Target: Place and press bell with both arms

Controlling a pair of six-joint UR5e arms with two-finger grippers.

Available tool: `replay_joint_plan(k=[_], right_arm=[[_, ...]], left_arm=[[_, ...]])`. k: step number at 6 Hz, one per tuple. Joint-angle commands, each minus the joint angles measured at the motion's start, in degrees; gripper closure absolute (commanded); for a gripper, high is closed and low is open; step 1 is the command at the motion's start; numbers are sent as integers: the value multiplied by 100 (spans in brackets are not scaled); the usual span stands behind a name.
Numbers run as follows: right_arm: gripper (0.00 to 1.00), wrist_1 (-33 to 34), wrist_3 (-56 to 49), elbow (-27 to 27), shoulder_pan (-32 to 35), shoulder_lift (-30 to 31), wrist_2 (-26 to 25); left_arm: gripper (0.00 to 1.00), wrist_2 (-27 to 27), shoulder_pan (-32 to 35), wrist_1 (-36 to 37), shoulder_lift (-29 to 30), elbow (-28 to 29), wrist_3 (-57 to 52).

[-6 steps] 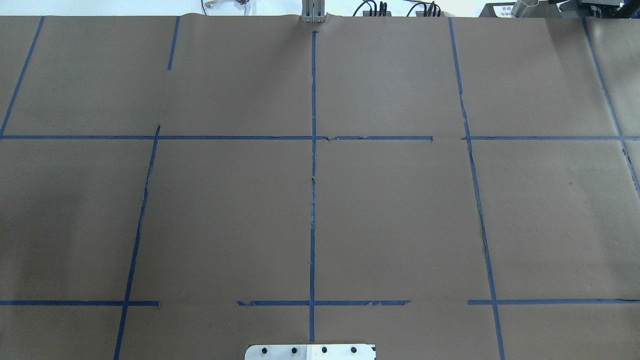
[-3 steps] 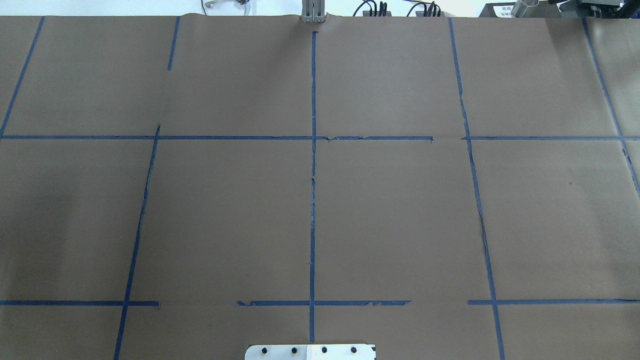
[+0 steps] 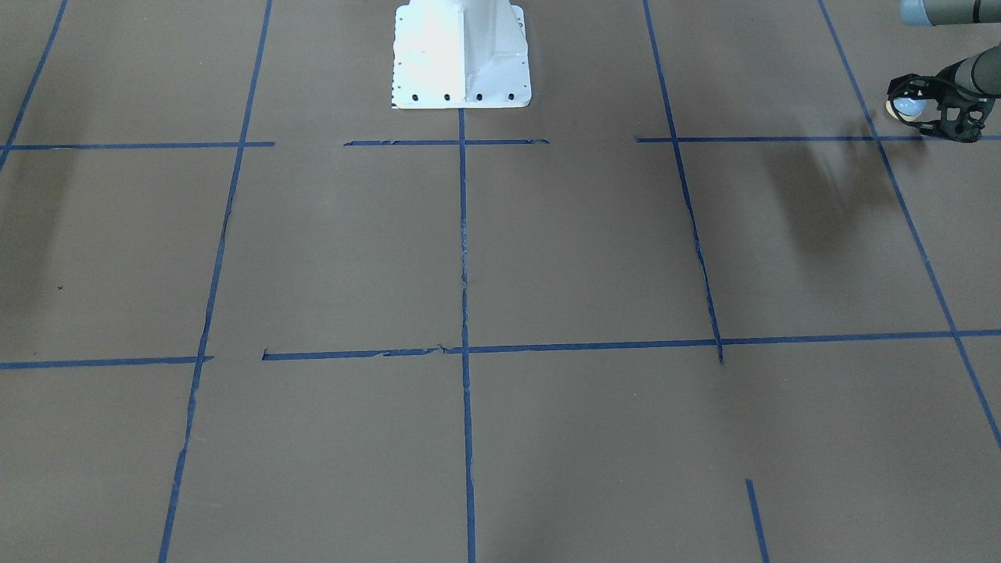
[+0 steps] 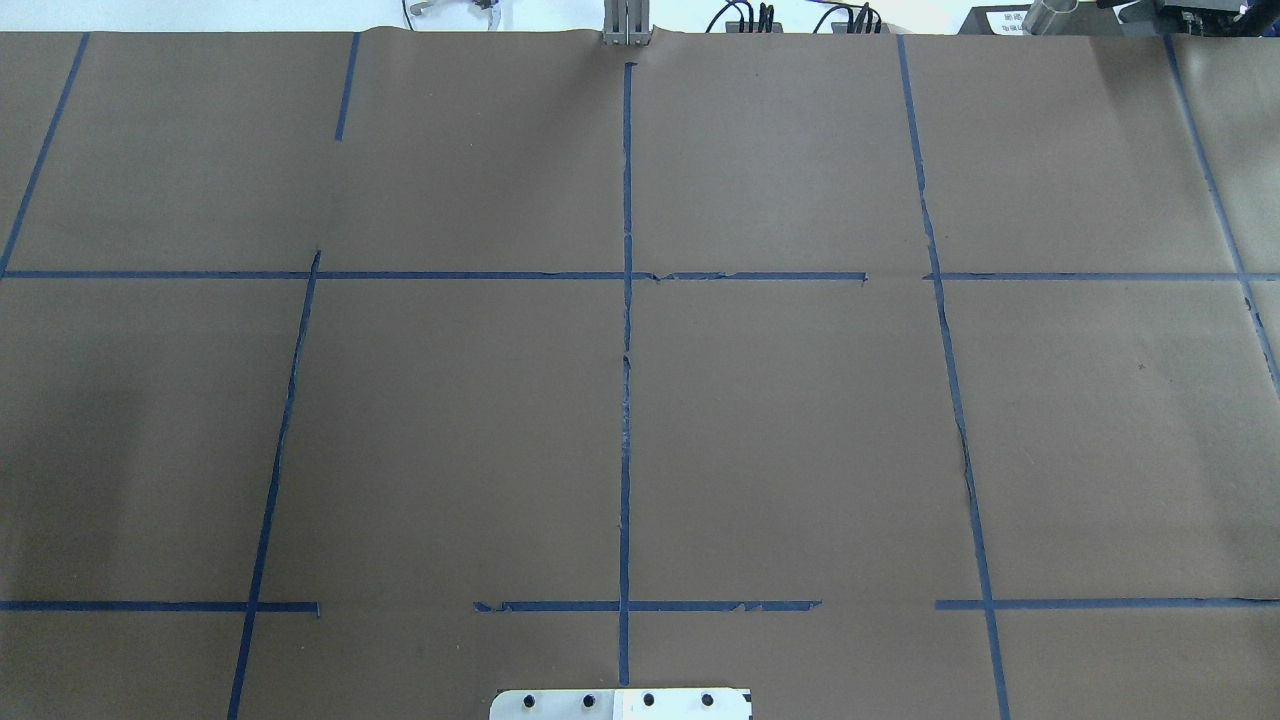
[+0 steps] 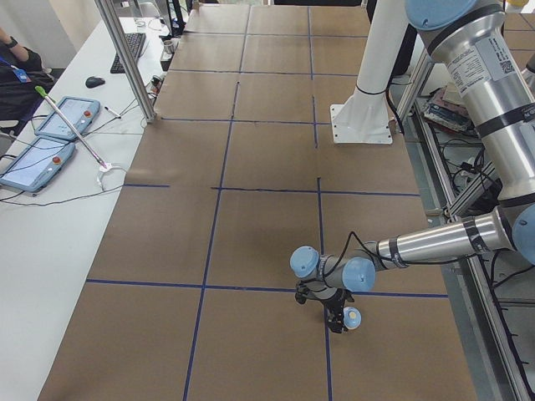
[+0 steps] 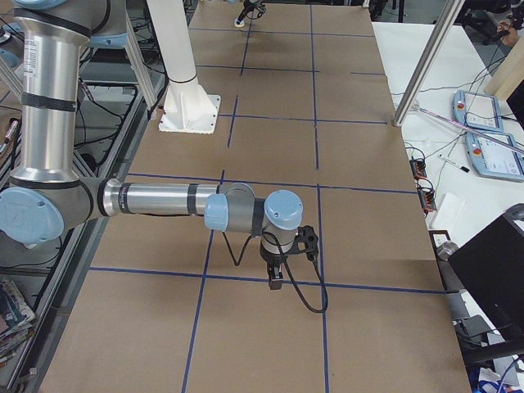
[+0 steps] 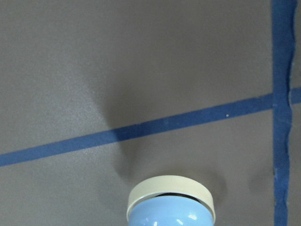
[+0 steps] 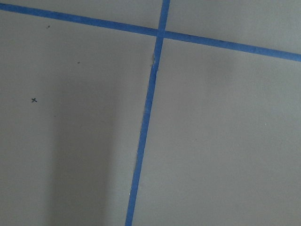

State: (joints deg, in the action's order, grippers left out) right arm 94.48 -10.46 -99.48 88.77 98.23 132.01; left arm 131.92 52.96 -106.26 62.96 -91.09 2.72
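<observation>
The light-blue bell (image 3: 907,105) with its cream base ring sits at my left gripper (image 3: 931,111) at the right edge of the front-facing view. The gripper is open and tilted a little above the brown paper. The exterior left view shows the bell (image 5: 352,316) at the tip of the near left arm (image 5: 435,242). It fills the bottom of the left wrist view (image 7: 170,205). My right gripper (image 6: 277,278) shows only in the exterior right view, low over a blue tape line. I cannot tell if it is open or shut.
The white bolted pedestal (image 3: 461,55) stands at the robot's side of the table. Blue tape lines (image 4: 625,400) cross the brown paper. Tablets (image 5: 50,138) and a metal post (image 5: 125,58) stand along the operators' side, and a person (image 5: 12,58) sits there.
No arm or bell shows in the overhead view in any frame. Only the faint shadow on the left of the table shifts slightly.
</observation>
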Motion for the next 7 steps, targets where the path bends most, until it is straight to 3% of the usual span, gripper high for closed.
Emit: replay_joint_plan(k=[1,7], right_arm=[[0,0,0,-1,0,3,0],[0,0,9,-36,0,3,9]], left_arm=[[0,1,-119,0,102,126,-8],[3,-8,-303,0,94,258,-26]])
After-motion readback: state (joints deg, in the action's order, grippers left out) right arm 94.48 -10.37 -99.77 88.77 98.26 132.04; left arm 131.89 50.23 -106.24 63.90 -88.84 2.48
